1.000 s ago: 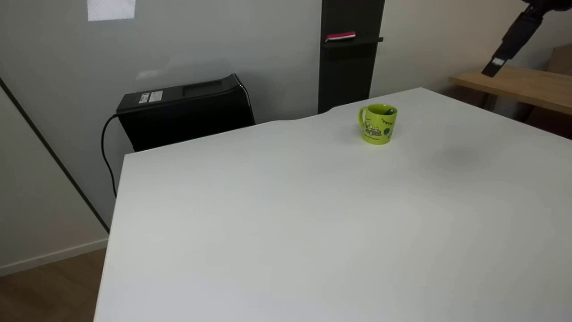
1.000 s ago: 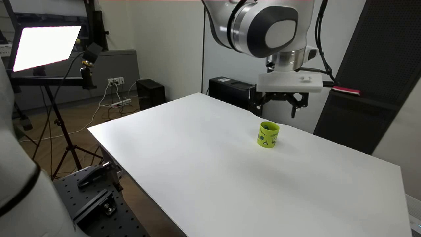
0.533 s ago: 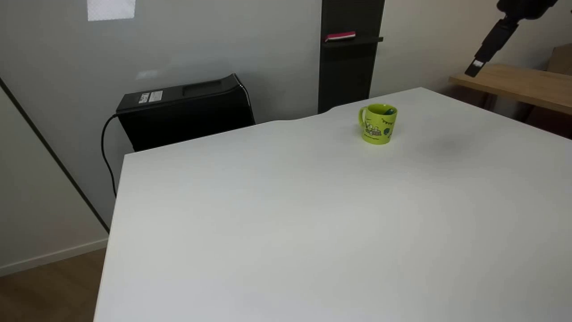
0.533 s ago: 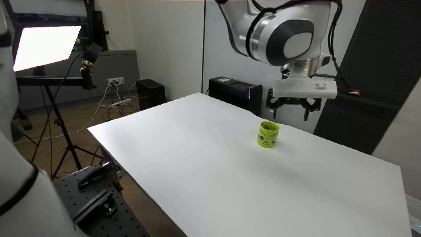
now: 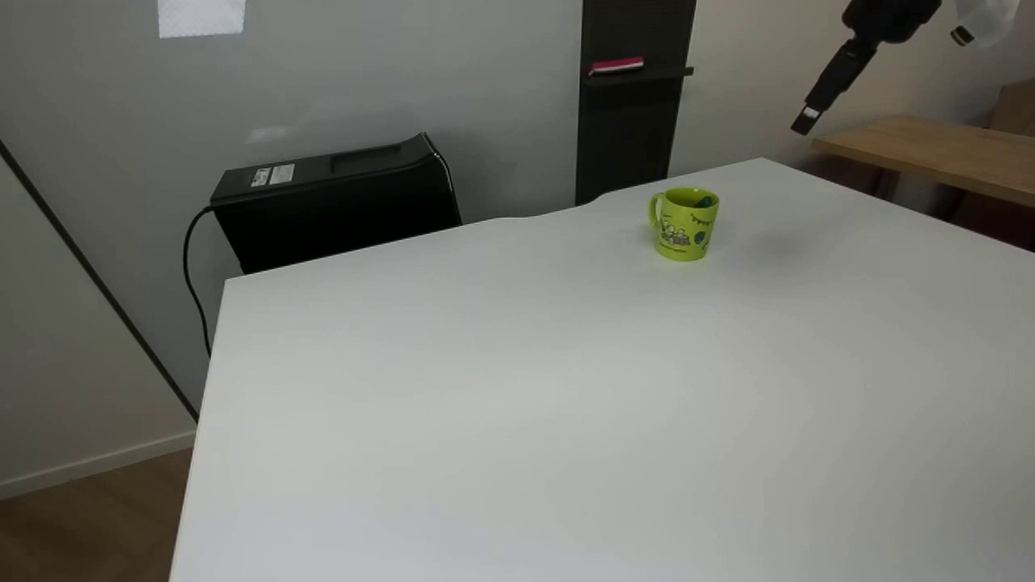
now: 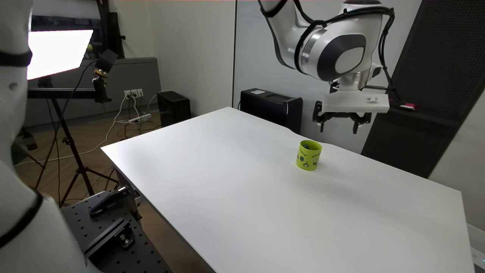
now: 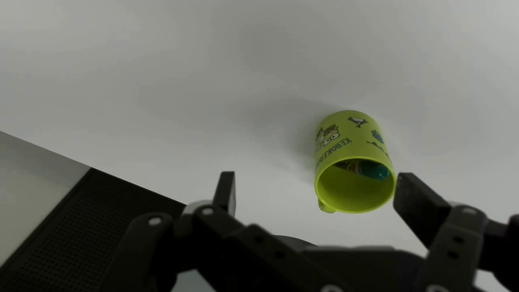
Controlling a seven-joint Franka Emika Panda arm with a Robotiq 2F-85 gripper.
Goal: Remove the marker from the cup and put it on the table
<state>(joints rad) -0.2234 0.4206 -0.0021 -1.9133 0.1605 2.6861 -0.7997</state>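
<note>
The lime-green cup (image 5: 678, 236) stands upright on the white table (image 5: 485, 388); it also shows in an exterior view (image 6: 307, 161) and in the wrist view (image 7: 354, 140). The marker lies inside the cup, leaning against its wall. Its dark end shows in both exterior views (image 5: 705, 202) (image 6: 307, 146). In the wrist view the marker (image 7: 371, 169) has a teal end; its lower part is hidden. My gripper (image 6: 338, 130) is open and empty, above and apart from the cup. In the wrist view the cup's mouth lies between my fingertips (image 7: 315, 182), nearer the right finger.
A black box-shaped device (image 5: 340, 202) stands behind the table edge. A dark panel (image 6: 424, 94) with a red item (image 5: 616, 65) on its ledge rises behind the cup. A light brown wooden table (image 5: 930, 153) is beyond the far corner.
My open gripper has moved across above the table, leftward toward the cup in one exterior view and rightward in the other. The cup and marker have not moved.
</note>
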